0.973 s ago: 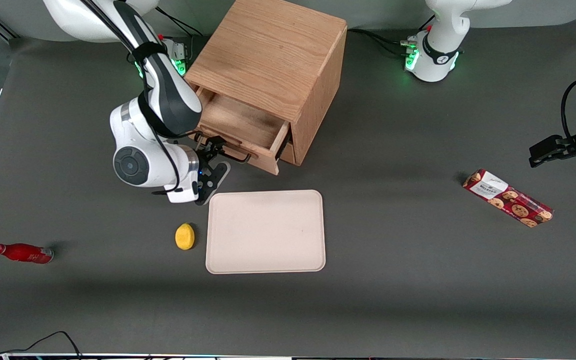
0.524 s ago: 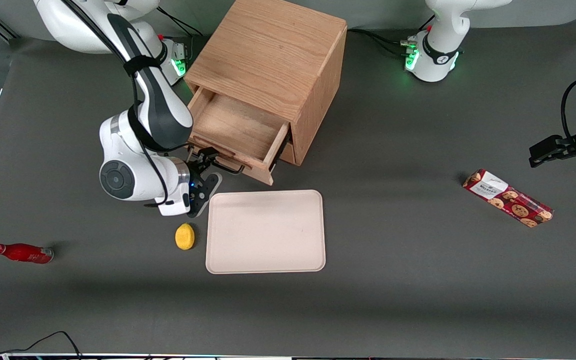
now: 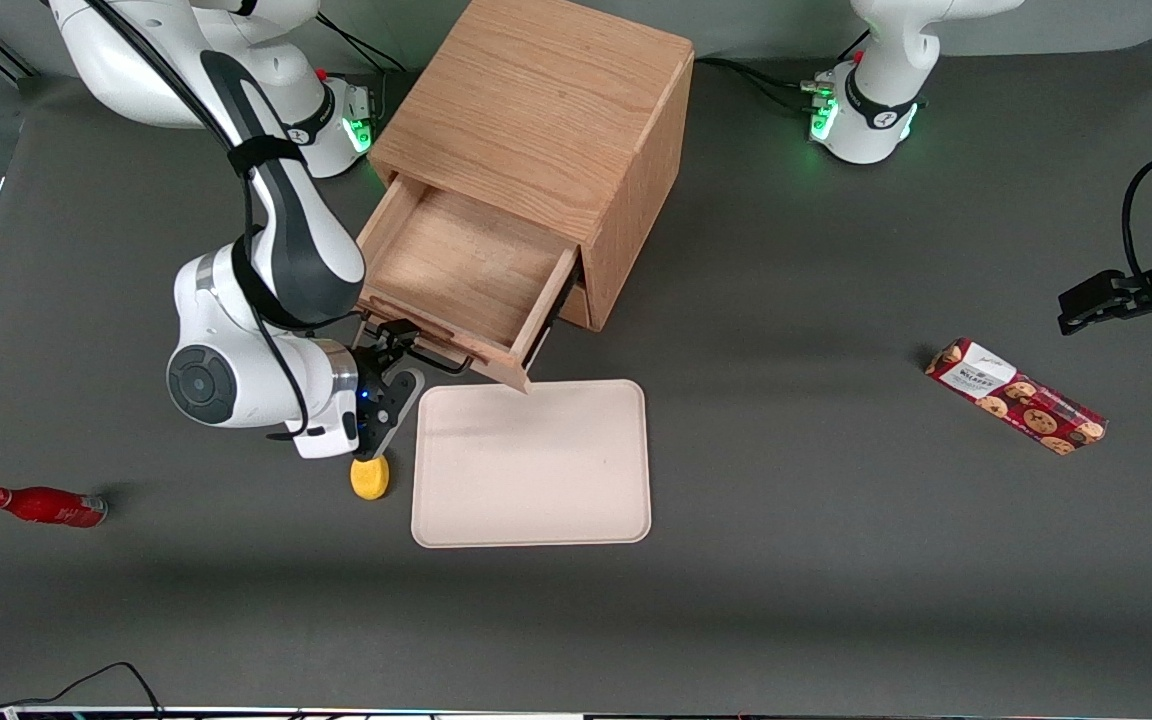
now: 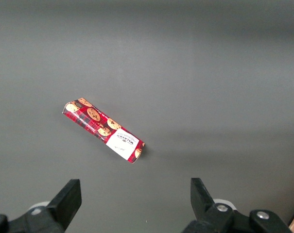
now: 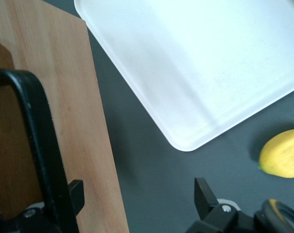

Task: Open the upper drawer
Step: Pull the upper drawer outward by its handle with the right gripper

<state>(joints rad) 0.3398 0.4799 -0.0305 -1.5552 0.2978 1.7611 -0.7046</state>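
Upper drawer (image 3: 456, 265) looks stiff, solid wood on runners; my hand (image 3: 398, 352) hooks its dark bar handle (image 5: 42, 145), fingers spread, not clamped.

Grained matt oak upper drawer (image 3: 456, 262) with smooth black metal handle (image 5: 42, 145); matt grey table (image 3: 836, 520).

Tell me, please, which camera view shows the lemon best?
The right wrist view shows the lemon closest, yellow on the dark table, beside the tray. In the front view the lemon is partly covered by the gripper, which is at the upper drawer handle. The left wrist view shows none of it.
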